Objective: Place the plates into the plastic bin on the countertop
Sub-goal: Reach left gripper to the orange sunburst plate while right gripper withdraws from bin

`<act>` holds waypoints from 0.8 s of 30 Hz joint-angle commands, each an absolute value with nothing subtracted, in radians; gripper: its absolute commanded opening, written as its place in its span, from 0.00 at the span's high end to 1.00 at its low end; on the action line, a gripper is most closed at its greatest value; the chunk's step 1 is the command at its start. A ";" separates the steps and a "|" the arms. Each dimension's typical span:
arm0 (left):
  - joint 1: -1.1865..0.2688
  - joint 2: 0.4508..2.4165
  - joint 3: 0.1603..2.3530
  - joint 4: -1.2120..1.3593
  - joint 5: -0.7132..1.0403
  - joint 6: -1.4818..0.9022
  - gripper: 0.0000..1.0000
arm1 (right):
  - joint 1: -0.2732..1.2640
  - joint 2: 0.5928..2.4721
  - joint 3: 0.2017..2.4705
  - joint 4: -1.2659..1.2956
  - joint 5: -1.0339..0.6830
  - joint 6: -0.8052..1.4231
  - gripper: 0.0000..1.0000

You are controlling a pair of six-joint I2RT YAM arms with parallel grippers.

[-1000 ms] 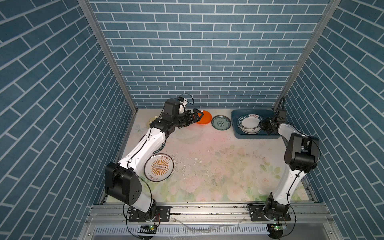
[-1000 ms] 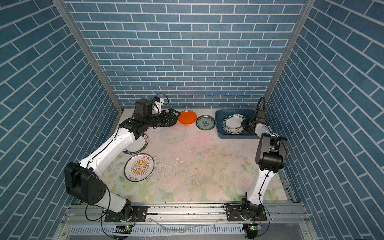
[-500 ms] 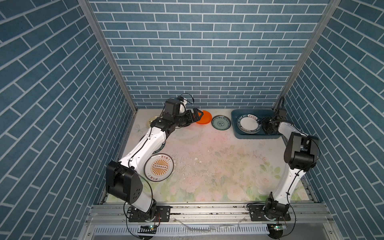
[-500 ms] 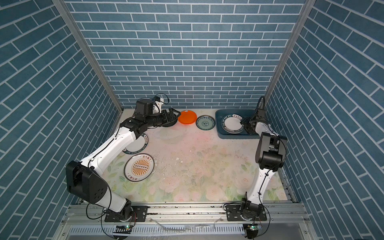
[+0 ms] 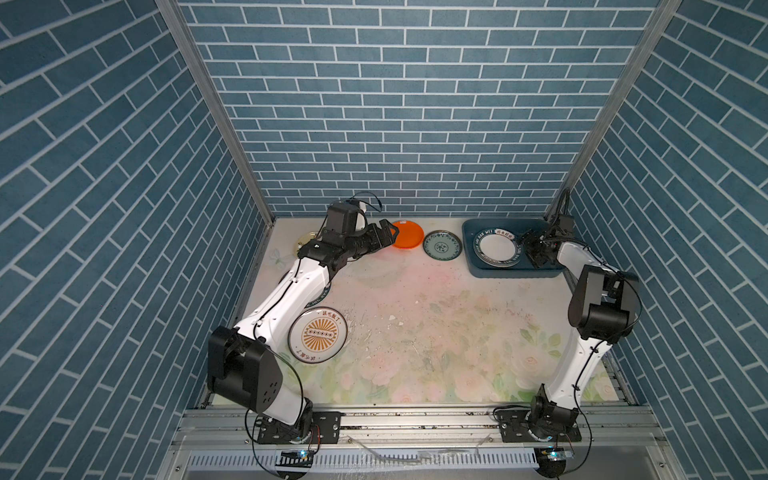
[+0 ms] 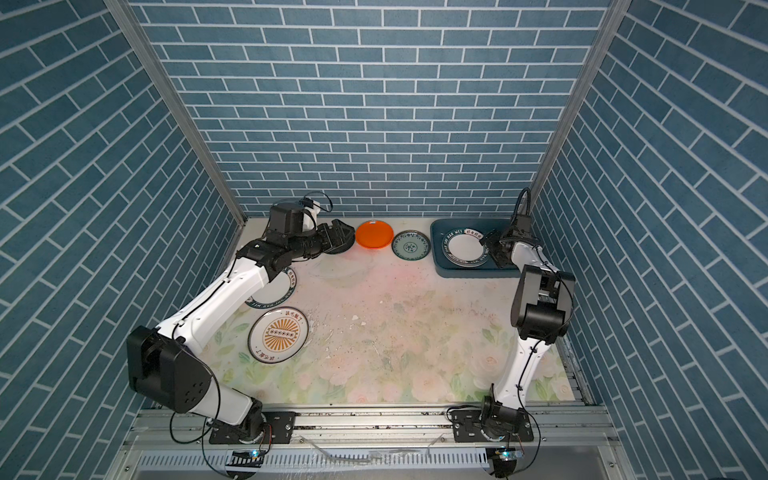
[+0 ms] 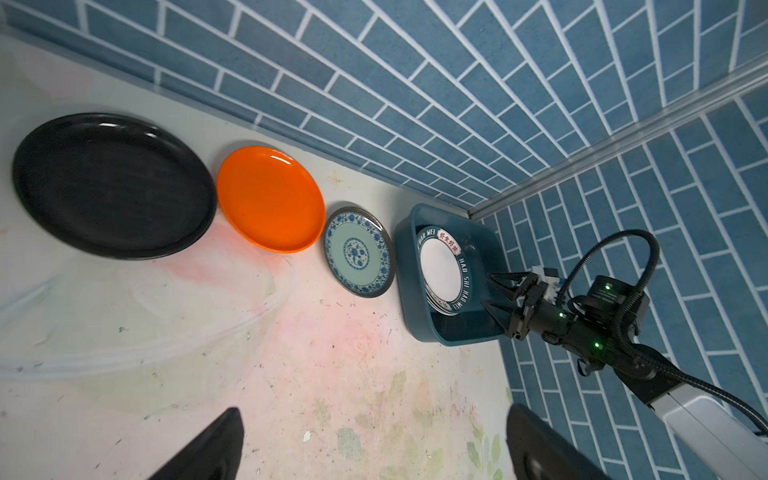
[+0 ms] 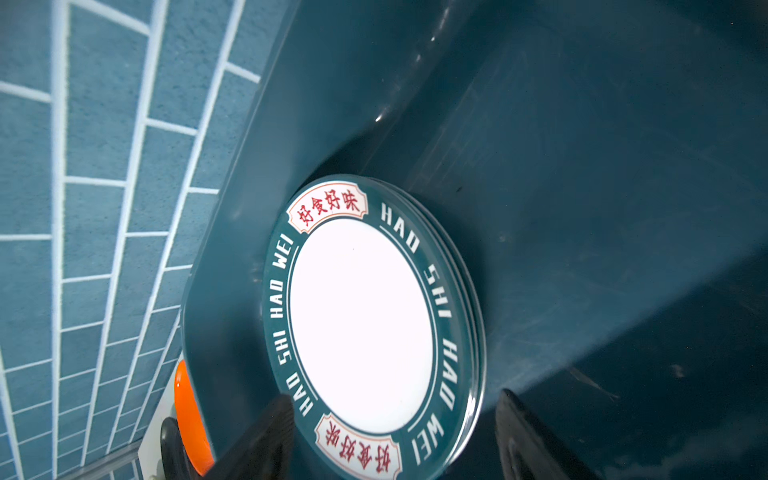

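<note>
1. The right gripper (image 7: 488, 291) stands inside the plastic bin (image 5: 511, 274) at the far right of the tabletop (image 5: 436, 332). Its jaws are spread and empty, with one finger just beside the rim of the lettered stack (image 5: 496, 248). Lifting out on a slant could probably clip that rim or the bin wall and shove the stack or the bin.
2. The left gripper (image 5: 388, 237) is wide open, holds nothing and hangs over the black plate (image 7: 112, 187) at the far side, left of centre. That plate lies flat, and its rim seems to touch the orange plate (image 5: 407, 234). A finger that fails to get under the edge would likely push it into the orange plate, and that one toward the teal-patterned plate (image 5: 442, 246) beside it.
3. Piling more plates on the one stack may make it slide, since the stack sits toward the bin's left end.
4. In both top views the left gripper covers most of the black plate. The left arm partly hides another lettered plate (image 6: 272, 291) and the cream-yellow plate (image 5: 305, 241). The sunburst plate (image 5: 318, 334) lies in plain view, near left. How many plates the stack holds I cannot count for certain.
</note>
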State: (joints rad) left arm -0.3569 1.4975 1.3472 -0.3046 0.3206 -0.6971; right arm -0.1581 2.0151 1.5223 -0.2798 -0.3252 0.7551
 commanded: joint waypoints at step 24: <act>0.158 0.747 0.635 -0.786 0.241 -0.934 0.00 | 0.211 1.756 1.690 -0.439 -0.485 0.571 0.01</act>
State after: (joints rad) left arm 0.1249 0.7723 0.6735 -0.6693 0.2161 -0.9142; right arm 0.1970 1.7988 1.6821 -0.4046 -0.4625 0.5964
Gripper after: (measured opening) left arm 0.996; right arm 0.986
